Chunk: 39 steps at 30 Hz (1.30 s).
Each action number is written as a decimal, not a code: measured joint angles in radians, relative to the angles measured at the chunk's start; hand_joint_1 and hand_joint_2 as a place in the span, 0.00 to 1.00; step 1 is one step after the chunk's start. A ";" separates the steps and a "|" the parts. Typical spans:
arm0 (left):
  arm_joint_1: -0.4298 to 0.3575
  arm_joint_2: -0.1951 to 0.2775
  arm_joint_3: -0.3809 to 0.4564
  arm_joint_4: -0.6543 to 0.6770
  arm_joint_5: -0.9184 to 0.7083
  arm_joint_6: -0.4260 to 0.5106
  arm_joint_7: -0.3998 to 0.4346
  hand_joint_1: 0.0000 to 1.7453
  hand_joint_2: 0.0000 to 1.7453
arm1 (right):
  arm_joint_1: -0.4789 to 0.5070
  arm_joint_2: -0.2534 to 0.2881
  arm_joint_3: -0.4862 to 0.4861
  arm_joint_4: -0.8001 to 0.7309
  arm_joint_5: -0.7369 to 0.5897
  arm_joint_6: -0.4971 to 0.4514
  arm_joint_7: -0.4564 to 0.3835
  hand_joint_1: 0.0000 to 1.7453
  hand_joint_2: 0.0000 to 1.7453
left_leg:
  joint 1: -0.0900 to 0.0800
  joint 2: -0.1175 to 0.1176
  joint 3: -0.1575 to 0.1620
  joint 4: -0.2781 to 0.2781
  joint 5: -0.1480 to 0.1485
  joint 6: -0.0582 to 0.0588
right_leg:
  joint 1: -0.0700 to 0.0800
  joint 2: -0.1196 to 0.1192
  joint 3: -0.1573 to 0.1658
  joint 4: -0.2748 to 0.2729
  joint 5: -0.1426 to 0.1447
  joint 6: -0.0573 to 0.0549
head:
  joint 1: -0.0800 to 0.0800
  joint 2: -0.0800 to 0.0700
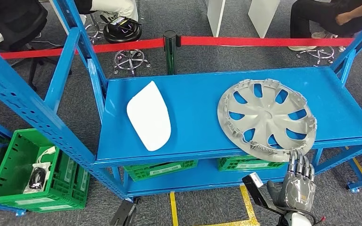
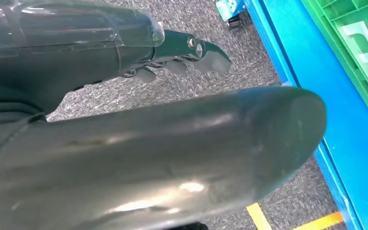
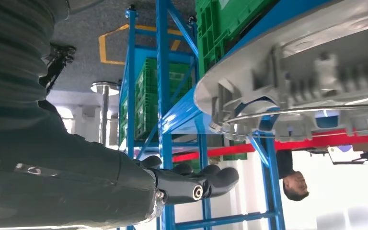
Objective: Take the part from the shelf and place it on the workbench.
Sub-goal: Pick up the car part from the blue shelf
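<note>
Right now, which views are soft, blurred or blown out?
Head view: sharp, evenly lit, hubcap crisp. Left wrist view: the robot hand fills the foreground out of focus, with glare on its thumb. Right wrist view: hubcap underside motion-blurred, background beyond the shelf overexposed white.

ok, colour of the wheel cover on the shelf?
Silver-grey, with blue shelf showing through its spoke openings. The wheel cover shows best in the head view.
</note>
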 joint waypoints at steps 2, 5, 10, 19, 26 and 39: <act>0.000 -0.002 0.001 0.000 0.000 0.000 -0.001 0.00 0.00 | 0.000 0.000 0.005 0.002 0.001 0.002 0.000 0.00 1.00 | -0.001 0.000 0.001 0.000 -0.002 0.004 | 0.000 0.001 0.003 -0.005 0.003 0.003 | 0.001 0.000; 0.000 -0.004 0.003 0.000 0.000 -0.003 0.000 0.00 0.00 | -0.003 0.000 0.012 0.002 0.014 0.020 -0.001 0.00 1.00 | -0.002 0.002 0.001 0.001 -0.003 0.008 | -0.001 0.001 0.005 -0.010 0.005 0.009 | 0.001 0.000; -0.001 -0.007 0.004 0.000 -0.001 -0.009 0.005 0.00 0.00 | -0.022 -0.003 0.026 -0.001 0.037 0.066 -0.002 0.00 1.00 | -0.005 0.003 0.001 0.001 -0.006 0.012 | -0.004 0.001 0.006 -0.013 0.004 0.030 | 0.001 0.000; -0.007 -0.010 0.004 0.000 -0.023 -0.043 0.025 0.00 0.00 | -0.073 -0.079 0.027 -0.015 -0.004 0.238 -0.021 0.00 1.00 | -0.006 0.001 0.003 0.001 -0.006 0.013 | -0.006 0.001 0.006 -0.013 0.002 0.041 | 0.001 0.000; -0.008 -0.010 0.004 0.000 -0.033 -0.056 0.034 0.00 0.00 | -0.102 -0.227 -0.030 0.000 -0.085 0.405 -0.048 0.00 1.00 | -0.006 -0.006 0.004 0.001 -0.006 0.013 | -0.006 -0.001 0.007 -0.012 0.001 0.042 | 0.001 0.000; -0.002 -0.009 0.004 0.001 -0.033 -0.049 0.034 0.00 0.00 | -0.059 -0.357 -0.089 0.034 -0.132 0.445 -0.049 0.00 1.00 | -0.006 -0.012 0.004 0.001 -0.006 0.014 | -0.006 -0.006 0.009 -0.012 -0.002 0.045 | 0.001 0.000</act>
